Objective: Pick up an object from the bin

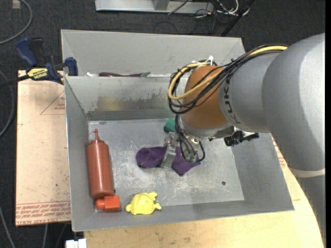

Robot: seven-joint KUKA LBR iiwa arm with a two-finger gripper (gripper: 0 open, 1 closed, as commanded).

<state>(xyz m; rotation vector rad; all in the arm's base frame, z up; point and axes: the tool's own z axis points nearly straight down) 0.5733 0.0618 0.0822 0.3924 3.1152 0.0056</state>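
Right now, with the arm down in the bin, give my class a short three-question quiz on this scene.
1. True or false: the red bottle lies along the bin's left side.
2. Fill in: the yellow toy lies by the bin's ___ wall, near or far.
3. The gripper is over: A red bottle, B purple floppy thing, C yellow toy?
Key: 1 true; 2 near; 3 B.
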